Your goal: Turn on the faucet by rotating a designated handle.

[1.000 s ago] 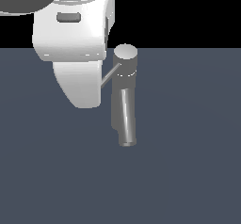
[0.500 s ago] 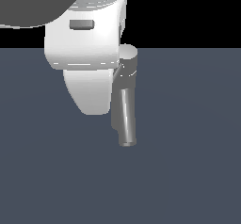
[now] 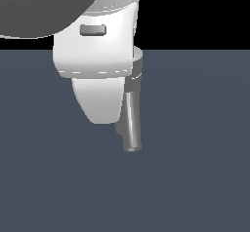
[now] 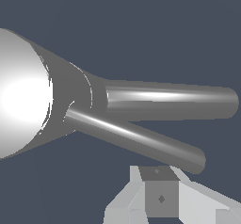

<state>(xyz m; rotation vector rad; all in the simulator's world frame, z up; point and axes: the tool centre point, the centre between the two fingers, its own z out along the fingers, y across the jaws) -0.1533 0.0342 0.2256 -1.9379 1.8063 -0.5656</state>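
Close beside the hand point(image 4: 162, 197), whose grip state I cannot tell, lies the handle point(image 4: 134, 138).

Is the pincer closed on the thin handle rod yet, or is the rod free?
Free. In the wrist view the thin grey metal handle rod juts bare from the faucet's round cap, with the white pincer beside its tip, apart.
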